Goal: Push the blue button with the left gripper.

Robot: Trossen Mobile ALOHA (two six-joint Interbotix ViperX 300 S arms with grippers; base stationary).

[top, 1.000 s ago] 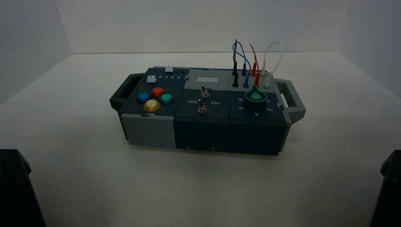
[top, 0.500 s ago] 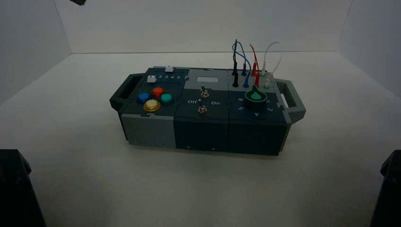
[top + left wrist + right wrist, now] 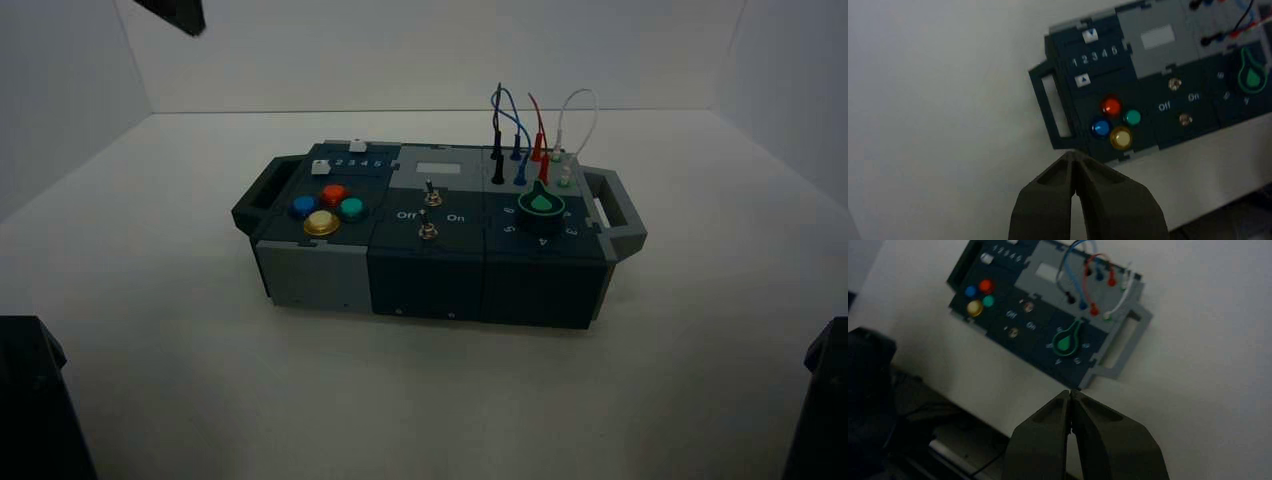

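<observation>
White tabletop bears the box (image 3: 440, 235); left end effector (image 3: 1075, 159), fingertips seemingly pressed together and empty, hangs high up to the left of the blue button (image 3: 1101, 128).

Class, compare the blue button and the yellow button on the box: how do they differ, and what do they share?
The blue button is smaller than the yellow button. The yellow button has a gold rim; the blue button shows none. The blue button sits nearer the box's handle than the yellow one. Both are round, in the same four-button cluster, untouched by the left claw.
</observation>
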